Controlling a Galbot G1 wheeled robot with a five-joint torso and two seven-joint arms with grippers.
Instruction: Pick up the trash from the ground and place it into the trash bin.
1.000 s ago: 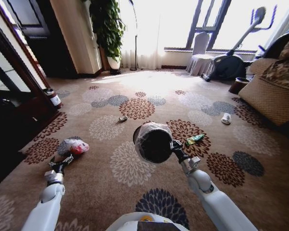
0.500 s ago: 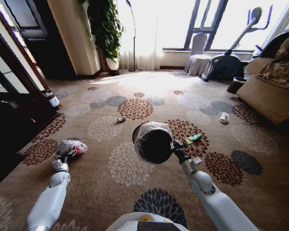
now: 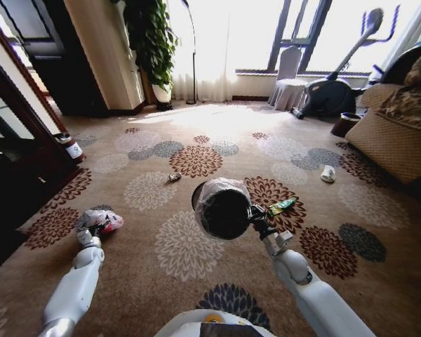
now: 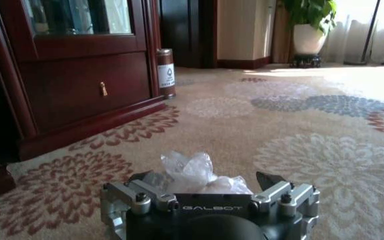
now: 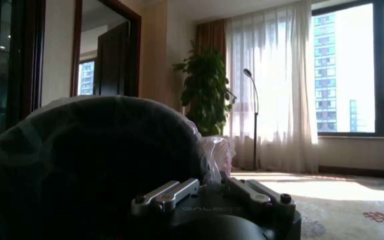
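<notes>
Crinkly white-pink bag [image 3: 99, 220] lay between the left gripper's [image 4: 209, 184] spread fingers, not yet pinched — the pickup step, I judged. Next call: closing, lifting toward the black bin [image 3: 222, 208] the right gripper [image 3: 255, 217] clamped.

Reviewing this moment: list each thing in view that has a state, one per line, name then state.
white-pink bag: on the carpet, between the open left tool's fingers
trash bin: held off the floor by the right tool, lined
green wrapper: lying on the carpet
white scrap: lying on the carpet
</notes>
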